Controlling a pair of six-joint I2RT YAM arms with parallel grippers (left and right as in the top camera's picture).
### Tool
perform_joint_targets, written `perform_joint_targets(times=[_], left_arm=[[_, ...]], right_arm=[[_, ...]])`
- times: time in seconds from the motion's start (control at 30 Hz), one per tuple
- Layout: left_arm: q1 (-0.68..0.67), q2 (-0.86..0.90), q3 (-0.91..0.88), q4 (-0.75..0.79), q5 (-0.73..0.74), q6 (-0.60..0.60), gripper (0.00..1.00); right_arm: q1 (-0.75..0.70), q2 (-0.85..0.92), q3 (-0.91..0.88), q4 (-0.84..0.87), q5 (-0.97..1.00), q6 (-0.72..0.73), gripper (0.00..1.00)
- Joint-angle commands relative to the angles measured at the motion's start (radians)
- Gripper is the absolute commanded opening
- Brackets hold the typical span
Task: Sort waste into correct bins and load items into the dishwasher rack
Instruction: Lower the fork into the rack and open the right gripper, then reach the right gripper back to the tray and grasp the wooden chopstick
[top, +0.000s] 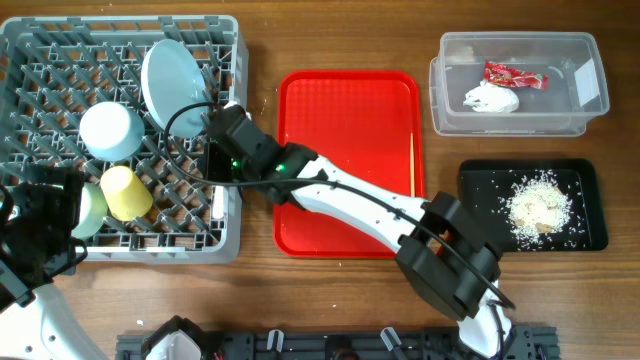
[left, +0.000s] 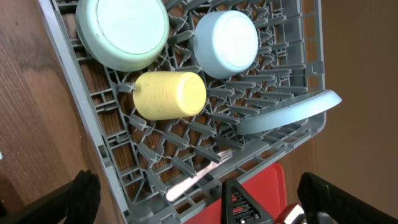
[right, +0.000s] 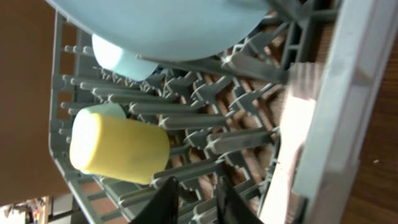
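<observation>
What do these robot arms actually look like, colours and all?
Both arms mix white tube-like links with chunky black joint housings: see the right arm and the left arm. A thin black cable loops by the right wrist, where small green lights glow. The right gripper has black, tapered fingers.

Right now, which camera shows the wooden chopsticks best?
The overhead view: the chopsticks lie in plain sight along the red tray's right side. Both wrist views look at the dishwasher rack and show no chopsticks.
</observation>
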Motion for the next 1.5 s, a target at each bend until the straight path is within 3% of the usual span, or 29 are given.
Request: perform_joint_targets(times=[0.0,0.07,0.1,0.2,0.4,0.47,0.53,0.6,0.67,0.93,1.1,1.27,1.47], left_arm=[[0.004,0.000,0.001,0.000,0.008,-0.002,1.00],[0.004,0.000,0.001,0.000,0.008,-0.002,1.00],[0.004,0.000,0.001,0.000,0.008,-0.002,1.00],[0.004,0.000,0.001,0.000,0.008,-0.002,1.00],[0.004,0.000,0.001,0.000,0.008,-0.002,1.00],[0.004,0.000,0.001,0.000,0.008,-0.002,1.00],[0.004,0.000,0.001,0.000,0.008,-0.002,1.00],[0.004,0.000,0.001,0.000,0.008,-0.002,1.00],[0.004,0.000,0.001,0.000,0.008,-0.002,1.00],[0.004,0.000,0.001,0.000,0.008,-0.002,1.00],[0.004,0.000,0.001,0.000,0.008,-0.002,1.00],[0.004,0.000,0.001,0.000,0.008,-0.002,1.00],[0.004,0.000,0.001,0.000,0.008,-0.002,1.00]], right_arm=[[-0.009,0.000,0.002,0.002,0.089,0.012,0.43],[-0.023,-0.015,0.002,-0.002,0.086,-0.017,0.75],[-0.039,-0.038,0.002,-0.022,0.085,-0.033,0.83],[-0.092,-0.141,0.002,-0.107,0.085,-0.063,0.90],[-0.289,-0.397,0.002,-0.311,0.074,-0.314,0.94],[-0.360,-0.424,0.002,-0.492,0.156,-0.347,0.93],[-0.409,-0.410,-0.003,-0.649,0.242,-0.349,0.87],[-0.454,-0.371,-0.044,-0.781,0.308,-0.353,0.62],[-0.476,-0.327,-0.096,-0.832,0.333,-0.353,0.51],[-0.499,-0.117,-0.212,-0.860,0.344,-0.385,0.51],[-0.553,-0.113,-0.212,-0.907,0.336,-0.442,0.50],[-0.627,-0.112,-0.220,-0.875,0.174,-0.624,0.50],[-0.635,-0.112,-0.297,-0.790,0.161,-0.640,0.49]])
